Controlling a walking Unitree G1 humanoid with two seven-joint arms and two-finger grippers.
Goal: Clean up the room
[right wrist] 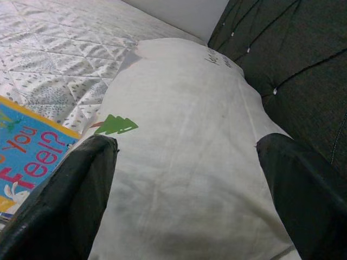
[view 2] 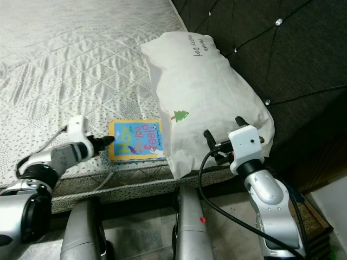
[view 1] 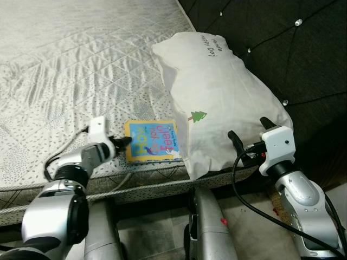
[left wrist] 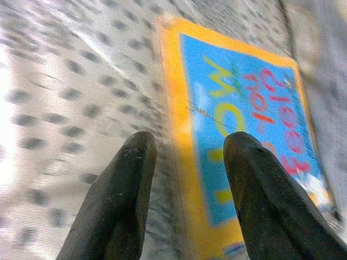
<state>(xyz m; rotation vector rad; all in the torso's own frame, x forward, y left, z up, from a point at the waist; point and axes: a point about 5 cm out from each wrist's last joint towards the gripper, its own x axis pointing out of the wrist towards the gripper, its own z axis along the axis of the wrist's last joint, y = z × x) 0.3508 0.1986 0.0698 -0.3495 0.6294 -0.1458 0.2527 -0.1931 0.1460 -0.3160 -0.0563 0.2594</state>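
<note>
A children's book [view 1: 153,141] with a yellow border and blue cover lies flat on the mattress near its front edge. Its right side touches a large white pillow [view 1: 217,92] marked with a small green tree. My left gripper [view 1: 126,141] is low at the book's left edge, open, its two black fingers [left wrist: 124,184] standing either side of the yellow border [left wrist: 173,108]. My right gripper [view 1: 250,131] is at the pillow's near end, open wide, with the pillow [right wrist: 190,151] spanning the gap between its fingers.
The quilted grey mattress [view 1: 70,65] stretches away to the left and back. A dark tufted headboard [view 1: 293,49] rises right of the pillow. Below the mattress edge are the bed frame and the floor [view 1: 249,216] by my legs.
</note>
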